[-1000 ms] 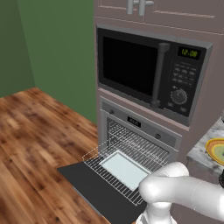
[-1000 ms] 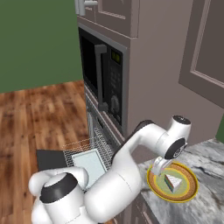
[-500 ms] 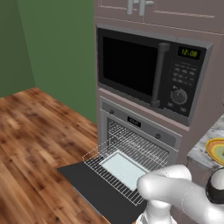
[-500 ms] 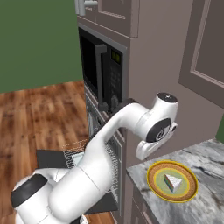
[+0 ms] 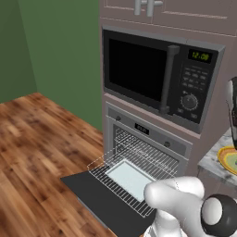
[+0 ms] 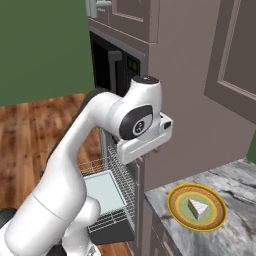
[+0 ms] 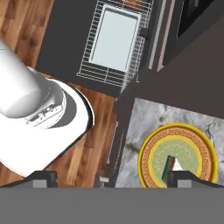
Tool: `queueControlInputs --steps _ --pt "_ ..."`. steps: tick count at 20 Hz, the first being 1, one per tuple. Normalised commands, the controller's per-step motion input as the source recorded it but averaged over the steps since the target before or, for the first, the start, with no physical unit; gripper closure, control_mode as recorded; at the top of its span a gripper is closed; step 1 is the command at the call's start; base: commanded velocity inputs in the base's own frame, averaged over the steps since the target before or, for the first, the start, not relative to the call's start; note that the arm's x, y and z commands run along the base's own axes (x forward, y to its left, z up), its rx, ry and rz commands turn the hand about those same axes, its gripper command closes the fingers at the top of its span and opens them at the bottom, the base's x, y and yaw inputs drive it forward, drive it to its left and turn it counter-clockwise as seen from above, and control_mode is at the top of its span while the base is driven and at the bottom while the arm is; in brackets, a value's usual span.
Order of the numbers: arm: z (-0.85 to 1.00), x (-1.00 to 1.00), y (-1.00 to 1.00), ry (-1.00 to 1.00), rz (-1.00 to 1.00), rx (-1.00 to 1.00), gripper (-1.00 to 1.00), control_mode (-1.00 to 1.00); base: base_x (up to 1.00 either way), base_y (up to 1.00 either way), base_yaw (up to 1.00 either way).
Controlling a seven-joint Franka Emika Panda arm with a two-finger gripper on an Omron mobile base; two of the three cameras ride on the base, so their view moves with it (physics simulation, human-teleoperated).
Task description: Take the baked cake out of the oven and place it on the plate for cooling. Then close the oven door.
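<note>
The cake [image 6: 198, 207], a small pale wedge, lies on the yellow-rimmed plate [image 6: 176, 199] on the marble counter. From the hand view the cake [image 7: 172, 169] and plate [image 7: 149, 151] are far below. My gripper [image 7: 114, 178] hangs high over the counter's edge, open, with nothing between its fingertips [image 7: 43, 177]. It shows as the white hand [image 6: 146, 146] beside the cabinet column. The oven [image 5: 148, 133] stands open, its dark oven door [image 5: 99, 199] folded down flat. A wire rack [image 5: 152, 159] is pulled out over the door, carrying a pale tray [image 5: 131, 176].
A black microwave [image 5: 152, 76] sits above the oven. Grey-brown cabinet fronts [image 6: 220, 60] rise behind the counter [image 6: 235, 235]. The wood floor [image 5: 32, 148] spreads left of the door. My own arm's base [image 7: 35, 109] stands just in front of the oven door.
My hand has lifted away from just above the plate and swung up and left toward the oven column. The cake stays on the plate; the jaws remain wide.
</note>
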Motion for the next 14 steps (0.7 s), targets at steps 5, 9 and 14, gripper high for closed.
queueControlInputs --steps 5,9,14 --pt "0.45 -0.41 0.87 0.00 -0.12 0.00 -1.00 -1.00 0.00 0.00 0.00" --pt "0.13 -0.30 1.00 0.00 -0.13 0.00 -1.00 -1.00 0.00 0.00 0.00" --pt "0.00 -0.18 1.00 0.00 -0.13 -0.01 -1.00 -1.00 0.00 0.00 0.00"
